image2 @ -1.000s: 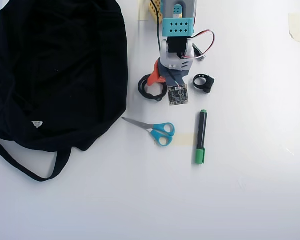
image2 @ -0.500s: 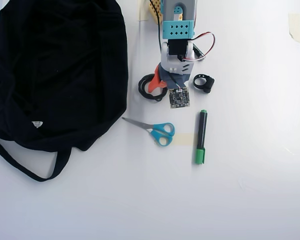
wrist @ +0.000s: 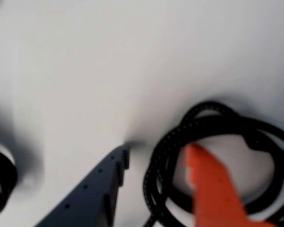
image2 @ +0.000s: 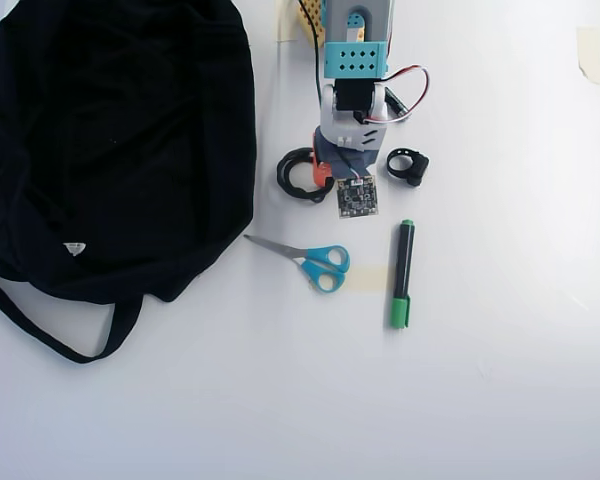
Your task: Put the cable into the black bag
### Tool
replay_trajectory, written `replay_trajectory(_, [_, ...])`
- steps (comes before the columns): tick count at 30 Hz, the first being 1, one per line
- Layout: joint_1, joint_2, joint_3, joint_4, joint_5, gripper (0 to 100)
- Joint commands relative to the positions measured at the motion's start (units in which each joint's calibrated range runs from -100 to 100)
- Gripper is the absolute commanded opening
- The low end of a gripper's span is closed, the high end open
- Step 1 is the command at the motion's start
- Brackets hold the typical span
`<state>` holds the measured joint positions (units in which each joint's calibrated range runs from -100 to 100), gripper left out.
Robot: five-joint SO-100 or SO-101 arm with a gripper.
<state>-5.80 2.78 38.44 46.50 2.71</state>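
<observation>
The cable [wrist: 227, 124] is a black braided coil on the white table, at the lower right of the wrist view. My gripper [wrist: 158, 150] is open and low over it. The dark finger [wrist: 104, 184] stands outside the coil's left side, and the orange finger [wrist: 213, 189] stands inside the loop, so the left strands lie between them. The plug end is not visible. In the overhead view the coil [image2: 292, 175] lies at the left of the gripper [image2: 325, 172], partly under the arm. The black bag [image2: 110, 140] fills the upper left, apart from the cable.
A black watch with a looped strap lies right of the arm and shows blurred at the wrist view's left edge [wrist: 0, 179]. Blue-handled scissors [image2: 315, 262] and a green-and-black marker [image2: 402, 275] lie in front of the arm. The bag's strap [image2: 70, 340] loops toward the front left.
</observation>
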Motion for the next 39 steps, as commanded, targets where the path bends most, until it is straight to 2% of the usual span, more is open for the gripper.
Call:
replay_trajectory(1, [0.0, 0.2, 0.4, 0.1, -0.2, 3])
replay_trajectory(13, [-1.2, -1.3, -0.9, 0.9, 0.4, 2])
replay_trajectory(21, [-2.5, -11.3, -1.3, 1.4, -0.2, 2])
replay_trajectory(30, [-2.6, -22.5, -1.6, 10.9, 0.0, 2])
replay_trajectory(39, [-0.6, -30.0, -1.6, 11.1, -0.1, 2])
